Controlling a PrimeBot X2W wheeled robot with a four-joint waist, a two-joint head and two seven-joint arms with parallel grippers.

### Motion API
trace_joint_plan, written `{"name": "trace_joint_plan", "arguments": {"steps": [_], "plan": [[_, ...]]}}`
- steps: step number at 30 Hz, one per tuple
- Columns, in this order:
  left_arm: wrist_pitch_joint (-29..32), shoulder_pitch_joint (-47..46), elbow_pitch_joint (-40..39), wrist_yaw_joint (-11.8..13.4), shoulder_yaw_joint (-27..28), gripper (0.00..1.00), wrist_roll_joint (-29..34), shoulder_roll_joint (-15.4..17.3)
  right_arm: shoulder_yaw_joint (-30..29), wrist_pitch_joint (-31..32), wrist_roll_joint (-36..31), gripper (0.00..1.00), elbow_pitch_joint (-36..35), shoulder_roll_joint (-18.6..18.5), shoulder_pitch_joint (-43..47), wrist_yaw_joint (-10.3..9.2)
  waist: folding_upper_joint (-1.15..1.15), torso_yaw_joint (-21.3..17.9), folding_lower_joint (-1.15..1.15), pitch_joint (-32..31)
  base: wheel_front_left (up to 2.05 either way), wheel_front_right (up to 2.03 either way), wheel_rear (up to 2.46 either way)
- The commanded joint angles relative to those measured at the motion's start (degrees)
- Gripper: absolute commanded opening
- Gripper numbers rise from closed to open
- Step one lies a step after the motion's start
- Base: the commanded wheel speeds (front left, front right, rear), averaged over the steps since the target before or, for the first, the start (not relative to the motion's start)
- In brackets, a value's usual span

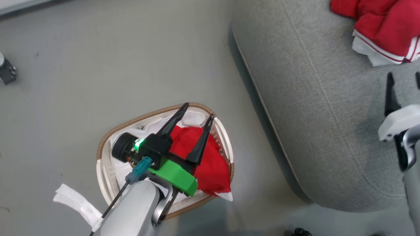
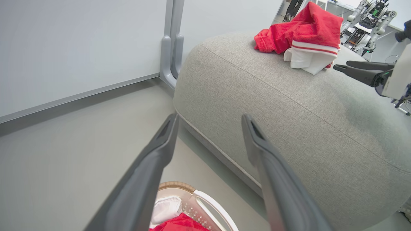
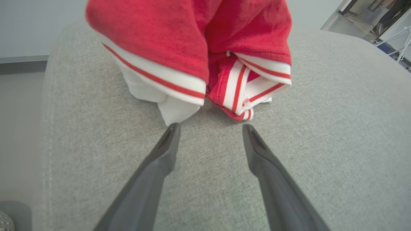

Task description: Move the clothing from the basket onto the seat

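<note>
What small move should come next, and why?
Probably lower the left gripper, its jaws open above the basket, onto the red clothing lying inside, then close. One red garment already lies on the seat, and the right gripper sits just short of it with its jaws open, so that arm seems finished.

Your crumpled red garment [image 1: 382,24], white striped trim, on the grey seat [image 1: 321,124] at two o'clock, second red piece [image 1: 211,168] bunched in the brown-rimmed white basket [image 1: 105,177] at seven o'clock.
</note>
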Motion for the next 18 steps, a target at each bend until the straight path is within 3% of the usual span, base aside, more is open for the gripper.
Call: {"name": "trace_joint_plan", "arguments": {"steps": [1, 12, 18], "plan": [[0.0, 1.7, 0.4, 0.1, 1.2, 1.0, -0.3, -0.1, 0.7, -0.3, 0.4, 1.0, -1.1, 0.6, 2.3, -0.08, 0.0, -1.1, 0.0, -4.6, 0.0, 0.0, 0.0], [0.0, 9.3, 1.4, 0.1, 12.3, 1.0, 2.1, -1.1, 11.3, -0.3, 4.4, 1.0, -13.7, 4.5, 11.5, -0.08, 0.0, 0.8, 0.0, -11.7, 0.0, 0.0, 0.0], [0.0, 12.6, 2.3, 0.1, 18.6, 1.0, 3.4, -2.5, 12.3, -0.3, 4.5, 1.0, -19.3, 7.6, 13.9, -0.08, 0.0, 3.4, 0.0, -14.4, 0.0, 0.0, 0.0]]}}
